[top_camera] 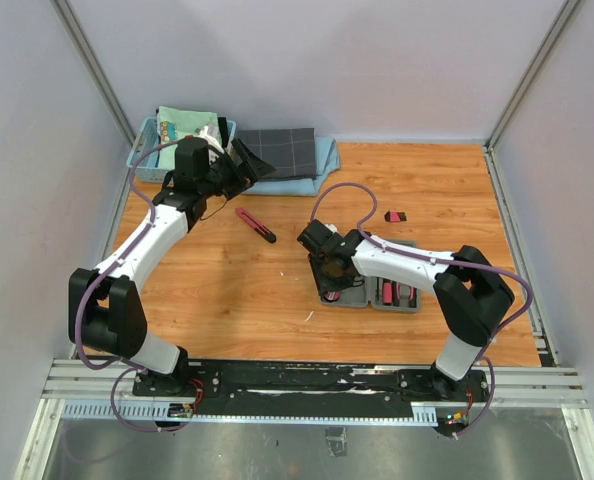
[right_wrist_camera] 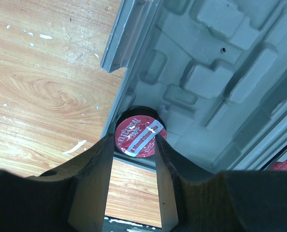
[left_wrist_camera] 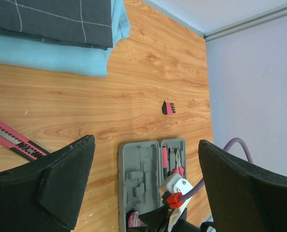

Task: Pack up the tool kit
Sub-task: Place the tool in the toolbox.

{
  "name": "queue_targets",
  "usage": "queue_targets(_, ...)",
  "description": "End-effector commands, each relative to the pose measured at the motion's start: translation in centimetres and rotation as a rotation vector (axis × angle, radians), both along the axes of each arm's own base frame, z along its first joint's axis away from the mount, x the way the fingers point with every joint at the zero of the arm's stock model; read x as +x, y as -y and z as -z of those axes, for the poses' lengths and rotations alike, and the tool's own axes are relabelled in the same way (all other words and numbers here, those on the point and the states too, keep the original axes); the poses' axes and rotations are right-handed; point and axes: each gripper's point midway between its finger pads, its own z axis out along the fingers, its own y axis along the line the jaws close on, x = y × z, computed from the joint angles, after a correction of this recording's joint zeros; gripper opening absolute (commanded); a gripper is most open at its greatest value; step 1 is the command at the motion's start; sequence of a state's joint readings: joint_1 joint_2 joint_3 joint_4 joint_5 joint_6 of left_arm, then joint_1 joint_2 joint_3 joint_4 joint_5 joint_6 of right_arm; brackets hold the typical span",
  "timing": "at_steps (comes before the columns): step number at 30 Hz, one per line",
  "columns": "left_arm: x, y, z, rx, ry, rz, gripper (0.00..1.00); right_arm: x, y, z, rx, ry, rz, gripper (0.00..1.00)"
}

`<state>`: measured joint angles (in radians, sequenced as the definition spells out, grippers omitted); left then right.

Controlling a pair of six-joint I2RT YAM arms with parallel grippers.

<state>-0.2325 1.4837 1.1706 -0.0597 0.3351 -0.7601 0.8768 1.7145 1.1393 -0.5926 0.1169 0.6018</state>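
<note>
The grey tool kit case [top_camera: 355,299] [left_wrist_camera: 138,174] [right_wrist_camera: 216,72] lies open on the wooden table. Pink-and-black pliers [left_wrist_camera: 176,163] and a screwdriver [left_wrist_camera: 165,157] sit in its right half. A red-labelled round tape [right_wrist_camera: 137,137] [left_wrist_camera: 133,221] rests in the near corner slot of the left half. My right gripper [right_wrist_camera: 134,139] [top_camera: 329,283] hovers right over it, jaws narrowly apart, tips overlapping the tape's edges. My left gripper [left_wrist_camera: 146,142] [top_camera: 239,165] hangs wide open and empty near the back left. A pink-and-black knife [top_camera: 256,225] [left_wrist_camera: 13,137] and a small bit holder [top_camera: 396,216] [left_wrist_camera: 168,108] lie loose on the table.
A light blue basket [top_camera: 147,150] stands at the back left. Beside it a dark checked cloth [top_camera: 282,150] [left_wrist_camera: 51,21] lies folded on a light blue towel [top_camera: 322,165] [left_wrist_camera: 61,58]. Walls close in on both sides.
</note>
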Motion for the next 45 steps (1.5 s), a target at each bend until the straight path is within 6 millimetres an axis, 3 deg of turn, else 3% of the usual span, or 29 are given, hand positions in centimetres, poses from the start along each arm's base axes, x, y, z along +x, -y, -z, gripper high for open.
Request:
queue_targets(1, 0.2, 0.7, -1.4, -0.014, 0.045, 0.024, 0.91, 0.1, 0.5, -0.2, -0.025, 0.020, 0.008, 0.40)
queue_targets(18, 0.1, 0.7, -1.3, -0.007, 0.047, 0.025, 0.91, 0.3, 1.0, 0.0, 0.027, 0.013, 0.061, 0.39)
queue_targets(24, -0.1, 0.6, -1.3, -0.009, 0.046, 0.024, 0.91, -0.7, 1.4, 2.1, 0.032, -0.070, 0.088, 0.38)
queue_targets(36, -0.4, 0.6, -1.3, -0.011, 0.047, 0.021, 0.91, -0.7, 0.6, 3.8, -0.015, -0.150, 0.047, 0.35)
queue_targets(42, -0.5, 0.6, -1.4, -0.013, 0.052, 0.023, 0.91, -0.4, 0.4, 3.8, -0.037, -0.153, 0.033, 0.33)
queue_targets(45, -0.4, 0.6, -1.4, -0.012, 0.053, 0.024, 0.91, 0.1, 0.2, 2.6, -0.028, -0.107, 0.024, 0.34)
